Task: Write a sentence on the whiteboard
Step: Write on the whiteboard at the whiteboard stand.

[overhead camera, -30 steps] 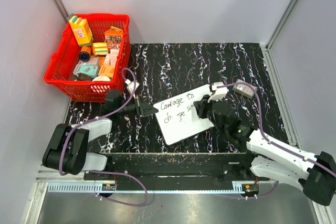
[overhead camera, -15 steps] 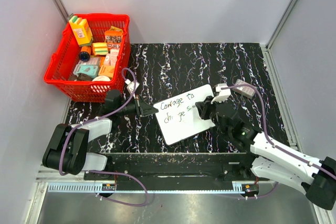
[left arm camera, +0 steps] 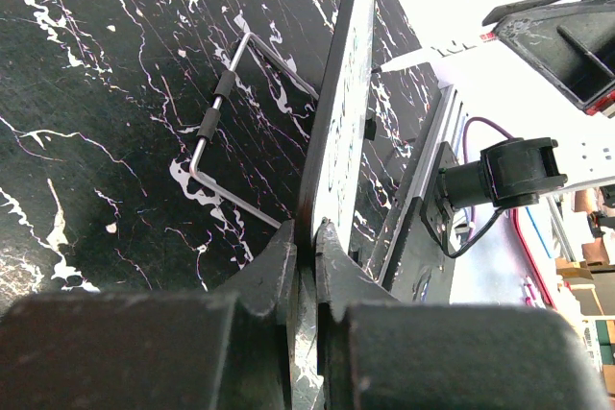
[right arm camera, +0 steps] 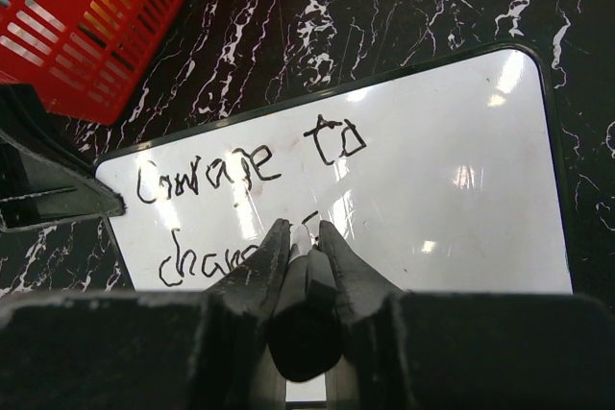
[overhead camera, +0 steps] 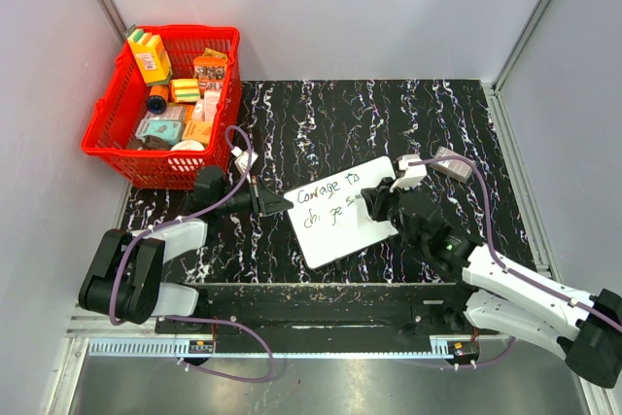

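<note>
The whiteboard (overhead camera: 364,203) lies tilted on the black marbled table. It bears the sentence (overhead camera: 328,199) in dark marker: "Courage to" on the top line and "change" below, plain in the right wrist view (right arm camera: 245,165). My left gripper (overhead camera: 277,205) is shut on the board's left edge, seen edge-on between the jaws in the left wrist view (left arm camera: 306,237). My right gripper (overhead camera: 374,203) is shut on a marker (right arm camera: 306,280) and holds its tip on the board just right of "change". The marker's white tip also shows in the left wrist view (left arm camera: 408,58).
A red basket (overhead camera: 165,104) with several small packages stands at the far left of the table. A thin bent wire stand (left arm camera: 216,122) lies on the table behind the board in the left wrist view. Grey walls close in both sides.
My right gripper has moved slightly right along the second line with the marker. The left gripper and the board have not moved.
</note>
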